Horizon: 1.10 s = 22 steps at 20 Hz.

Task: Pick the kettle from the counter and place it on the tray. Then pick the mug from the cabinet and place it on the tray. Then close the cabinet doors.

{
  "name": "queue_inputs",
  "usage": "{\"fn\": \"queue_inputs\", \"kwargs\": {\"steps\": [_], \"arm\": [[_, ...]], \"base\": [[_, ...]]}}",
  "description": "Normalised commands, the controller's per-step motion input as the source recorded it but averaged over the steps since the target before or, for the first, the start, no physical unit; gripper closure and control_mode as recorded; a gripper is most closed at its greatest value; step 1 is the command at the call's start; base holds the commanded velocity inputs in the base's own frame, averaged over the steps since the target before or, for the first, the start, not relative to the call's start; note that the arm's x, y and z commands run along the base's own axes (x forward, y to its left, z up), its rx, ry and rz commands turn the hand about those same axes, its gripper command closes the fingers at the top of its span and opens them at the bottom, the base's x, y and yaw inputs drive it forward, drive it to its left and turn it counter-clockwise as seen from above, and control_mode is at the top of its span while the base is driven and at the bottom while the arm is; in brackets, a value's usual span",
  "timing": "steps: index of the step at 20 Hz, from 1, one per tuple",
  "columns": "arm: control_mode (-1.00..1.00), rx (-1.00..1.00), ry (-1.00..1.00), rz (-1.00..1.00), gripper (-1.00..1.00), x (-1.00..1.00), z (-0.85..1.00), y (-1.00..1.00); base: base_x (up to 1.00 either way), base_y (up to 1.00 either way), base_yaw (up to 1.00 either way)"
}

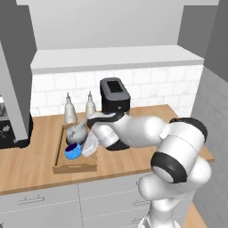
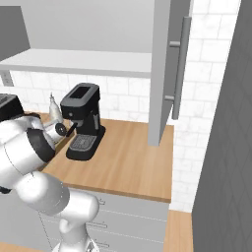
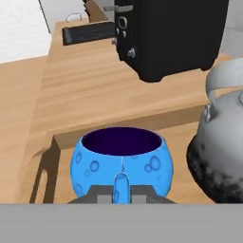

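Hand view: gripper (image 3: pixel 122 191) pinched shut on mug (image 3: pixel 121 161) handle.

The blue mug (image 3: pixel 121 163) is tilted at 6 o'clock inside the wooden tray (image 3: pixel 47 161), its handle clamped between the shut tips of the end effector (image 3: pixel 122 191). At 3 o'clock the grey kettle (image 3: pixel 220 152) stands just beside the mug. A black appliance (image 3: pixel 168 35) rises at 12 o'clock on the light-brown tabletop (image 3: pixel 80 90).
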Motion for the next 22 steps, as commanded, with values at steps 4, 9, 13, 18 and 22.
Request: {"fn": "queue_inputs", "kwargs": {"steps": [4,9,13,18,22], "arm": [[-1.0,-0.05,0.0,0.0,1.0,0.17,-0.22,0.03],[-1.0,-0.05,0.0,0.0,1.0,0.08,-0.16,0.0],[-1.0,-0.04,0.0,0.0,1.0,0.04,-0.08,0.0],[-1.0,-0.01,0.0,0.0,-1.0,0.0,0.0,0.0],[-1.0,-0.01,0.0,0.0,-1.0,-0.04,0.0,-0.06]], "base": [[0.0,0.0,0.0],[0.0,0.0,0.0],[0.0,0.0,0.0],[0.0,0.0,0.0],[0.0,0.0,0.0]]}}
